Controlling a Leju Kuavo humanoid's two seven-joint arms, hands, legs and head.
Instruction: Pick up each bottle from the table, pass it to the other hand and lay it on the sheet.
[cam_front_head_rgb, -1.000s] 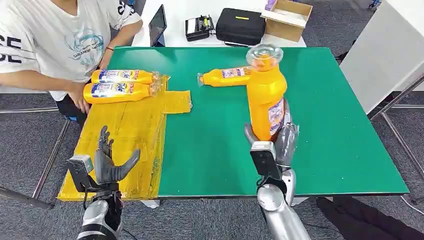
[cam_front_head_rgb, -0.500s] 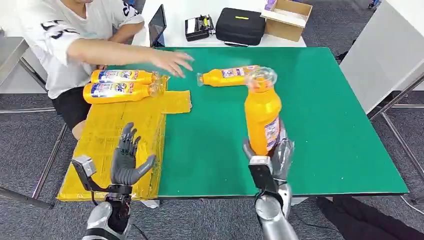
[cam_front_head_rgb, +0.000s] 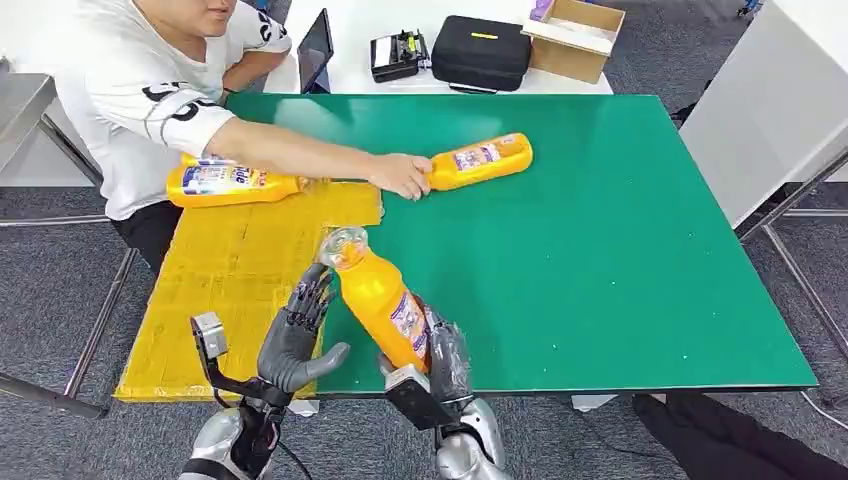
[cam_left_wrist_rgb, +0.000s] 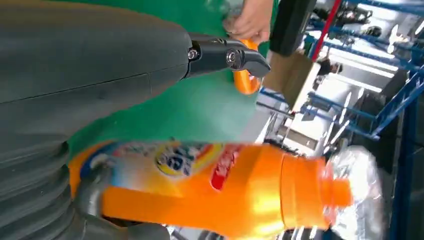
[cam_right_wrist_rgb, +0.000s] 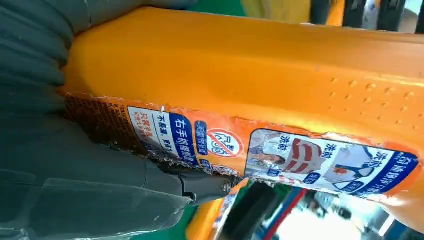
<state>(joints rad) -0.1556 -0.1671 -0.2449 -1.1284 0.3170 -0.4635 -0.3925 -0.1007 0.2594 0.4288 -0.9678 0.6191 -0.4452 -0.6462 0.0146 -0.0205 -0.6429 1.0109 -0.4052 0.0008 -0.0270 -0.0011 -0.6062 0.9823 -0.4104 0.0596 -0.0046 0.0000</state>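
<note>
An orange plastic bottle (cam_front_head_rgb: 380, 300), smooth-sided with a glossy printed label and a clear film-wrapped cap, is held tilted over the near edge of the green table (cam_front_head_rgb: 620, 250), its cap leaning toward the yellow sheet (cam_front_head_rgb: 230, 270). It is gripped around its lower body by the right hand (cam_front_head_rgb: 440, 355), whose dark fingers are wrapped on the label. The left hand (cam_front_head_rgb: 295, 335) is raised just beside the bottle with fingers spread and nothing held; contact with the bottle cannot be told. A second orange bottle (cam_front_head_rgb: 225, 180) is seen lying on the far end of the crinkled sheet. A third bottle (cam_front_head_rgb: 480, 160) lies on the matte tabletop, grasped at its neck by a person's hand (cam_front_head_rgb: 400, 175). Behind the table, a black case (cam_front_head_rgb: 480, 50) and a cardboard box (cam_front_head_rgb: 575, 35) are placed.
</note>
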